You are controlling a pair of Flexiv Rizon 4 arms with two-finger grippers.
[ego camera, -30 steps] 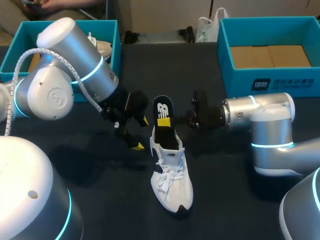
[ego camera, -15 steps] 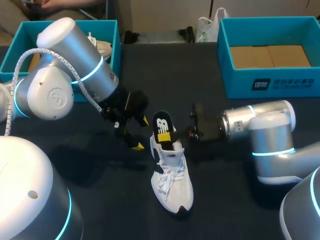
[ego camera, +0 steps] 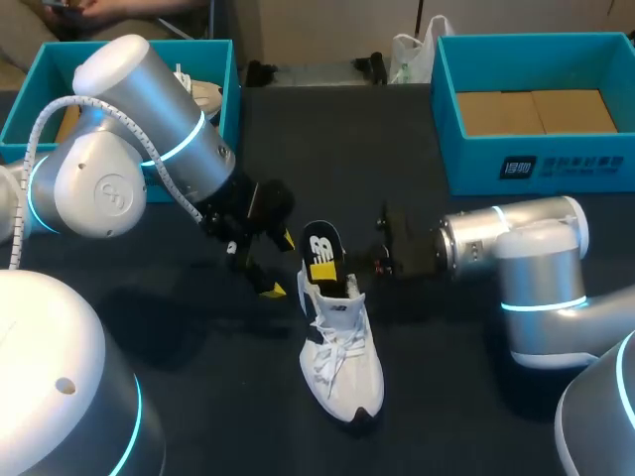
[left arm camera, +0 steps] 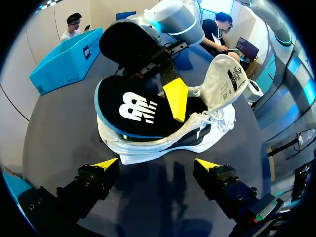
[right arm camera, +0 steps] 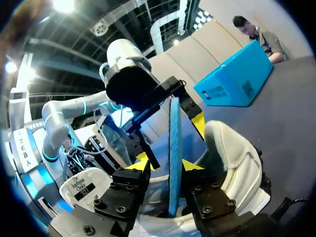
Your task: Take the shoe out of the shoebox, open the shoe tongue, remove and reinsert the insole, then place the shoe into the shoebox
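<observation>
A white shoe (ego camera: 340, 349) lies mid-table, toe toward the front edge, its tongue (left arm camera: 224, 79) pulled open. A black insole (ego camera: 319, 248) with a white logo stands half inside it, heel end sticking up. My right gripper (ego camera: 329, 270) comes in from the right, and the insole (right arm camera: 174, 148) stands edge-on between its fingers. There is a visible gap on one side, so the gripper is open. My left gripper (ego camera: 268, 264) hangs open just left of the shoe's heel. In the left wrist view the shoe (left arm camera: 212, 131) and insole (left arm camera: 131, 108) lie just ahead of its empty fingertips (left arm camera: 106, 164).
A teal shoebox (ego camera: 226, 79) at the back left holds another white shoe (ego camera: 203, 96). A second teal box (ego camera: 444, 129) with cardboard inside stands at the back right. My right arm's silver body (ego camera: 516, 238) lies low over the table right of the shoe.
The right gripper has pushed the insole down and toward the front, deeper into the shoe, and its fingers have parted from the insole. The left arm has not moved.
</observation>
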